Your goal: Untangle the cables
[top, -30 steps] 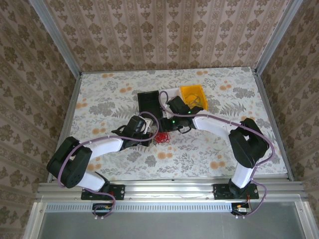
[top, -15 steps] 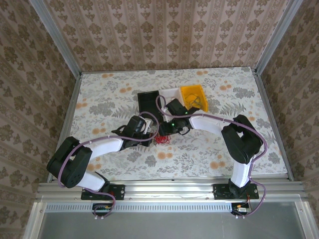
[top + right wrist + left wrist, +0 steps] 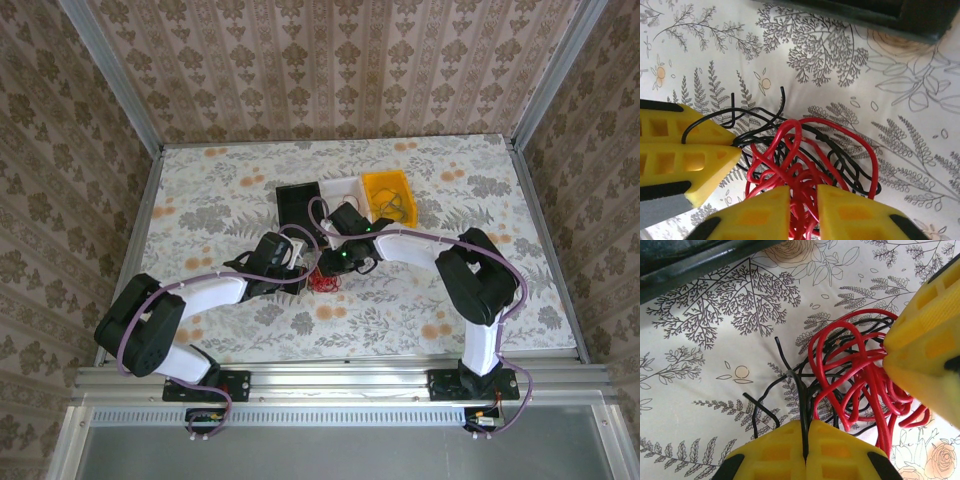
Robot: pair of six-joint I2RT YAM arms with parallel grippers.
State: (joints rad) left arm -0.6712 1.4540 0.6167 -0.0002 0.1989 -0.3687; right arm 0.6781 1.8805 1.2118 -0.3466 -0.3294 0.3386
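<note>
A tangle of cables (image 3: pixel 322 280) lies on the flowered tablecloth between my two grippers. The dark cable (image 3: pixel 801 390) runs straight into my left gripper (image 3: pixel 806 427), whose yellow fingers are shut on it. The red cable (image 3: pixel 860 370) loops in a dense bundle beside it, woven through the dark one. My right gripper (image 3: pixel 803 200) stands over that bundle, its jaws nearly closed with several strands of the red cable (image 3: pixel 790 150) pressed between them. The dark cable (image 3: pixel 850 165) curls out to the left of the red loops. The left gripper's fingers (image 3: pixel 685 150) touch the tangle's left side.
Just behind the tangle stand a black bin (image 3: pixel 298 205), a white bin (image 3: pixel 340 188) and a yellow bin (image 3: pixel 388 190) with thin wire inside. The black bin's edge (image 3: pixel 920 20) is close above the grippers. Metal rails frame the table.
My right gripper has shifted down onto the tangle and its jaws have narrowed onto the red strands. The left gripper has stayed put, still shut on the dark cable.
</note>
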